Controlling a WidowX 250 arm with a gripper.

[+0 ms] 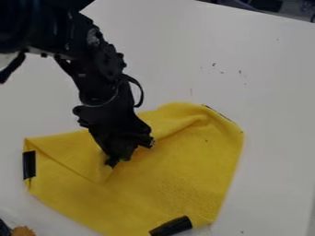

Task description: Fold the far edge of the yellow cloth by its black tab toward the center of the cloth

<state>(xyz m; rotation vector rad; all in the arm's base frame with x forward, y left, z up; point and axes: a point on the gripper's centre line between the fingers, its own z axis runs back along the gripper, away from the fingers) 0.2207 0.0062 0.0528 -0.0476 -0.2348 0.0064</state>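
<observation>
White table (pixel 271 92): gripper (pixel 118 161) slants down (steeply) onto yellow cloth (pixel 184 173).

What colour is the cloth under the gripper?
The cloth is plain yellow, best seen in the camera view.

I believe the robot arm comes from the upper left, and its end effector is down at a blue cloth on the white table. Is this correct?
Not quite: the camera view shows that the cloth is yellow, not blue. The arm, end effector and white table are as you describe.
</observation>
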